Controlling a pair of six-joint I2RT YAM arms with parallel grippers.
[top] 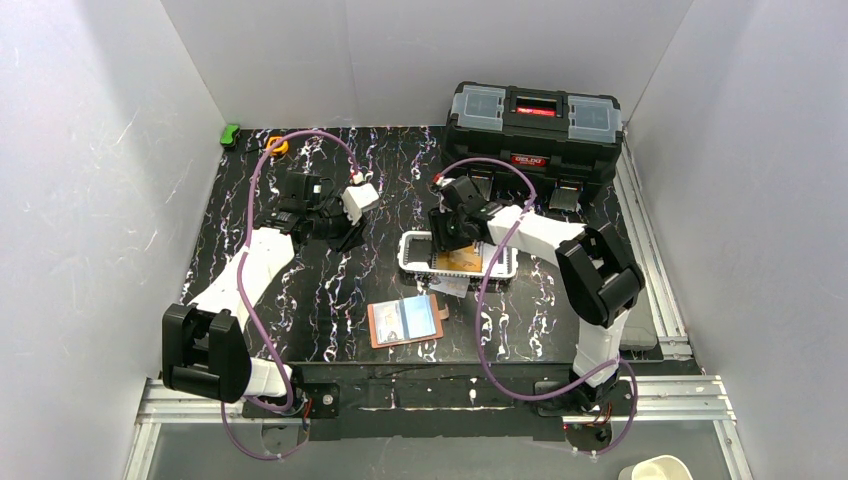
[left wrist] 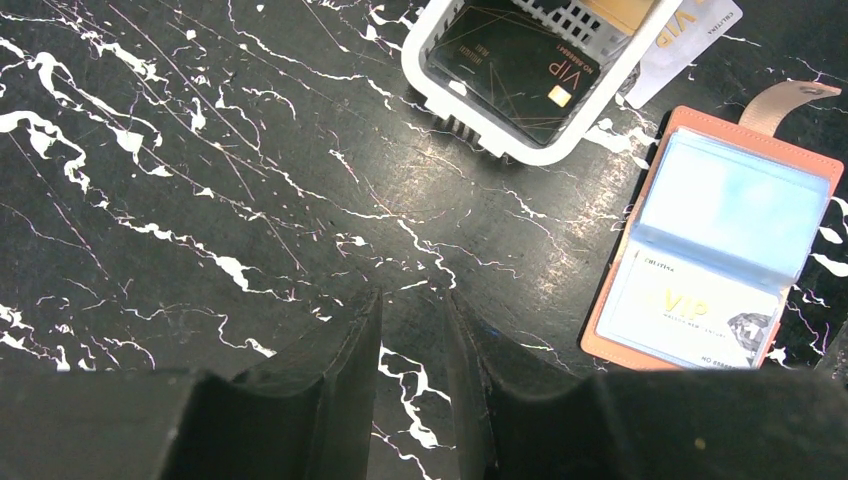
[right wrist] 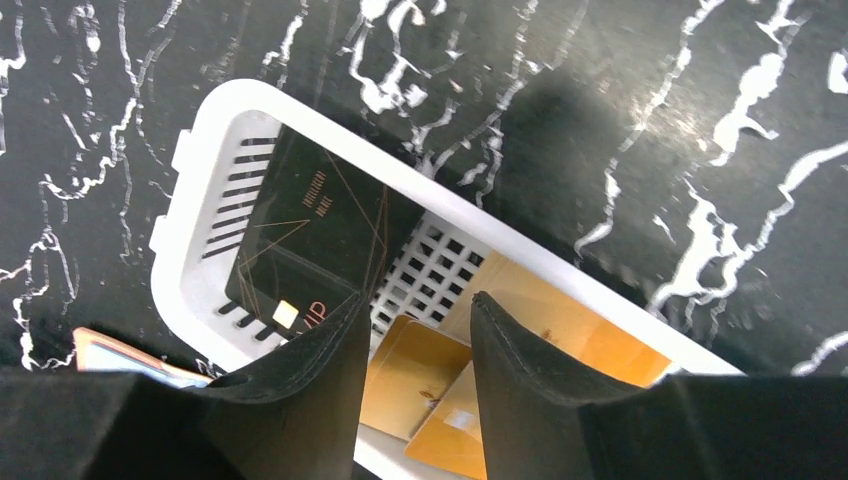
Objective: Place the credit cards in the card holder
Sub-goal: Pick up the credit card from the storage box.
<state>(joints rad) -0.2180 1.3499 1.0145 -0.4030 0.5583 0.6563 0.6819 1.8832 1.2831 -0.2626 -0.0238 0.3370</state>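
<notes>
The salmon card holder [top: 376, 326] [left wrist: 612, 353] lies open on the black marble table. It holds a pale VIP card [left wrist: 690, 310]. A black credit card [right wrist: 310, 230] [left wrist: 520, 65] and several orange cards [right wrist: 430, 375] lie in the white slotted basket [top: 410, 250] [right wrist: 190, 260]. Another pale card [left wrist: 690, 45] [top: 450, 285] rests against the basket's near side. My right gripper [right wrist: 420, 300] [top: 447, 245] hangs open just over the orange cards, gripping nothing. My left gripper [left wrist: 412, 300] [top: 348, 232] hovers open over bare table, left of the basket.
A black toolbox [top: 533, 125] stands at the back right, behind the basket. A small green object [top: 231, 133] and a yellow one [top: 277, 147] lie at the back left corner. White walls enclose the table on three sides.
</notes>
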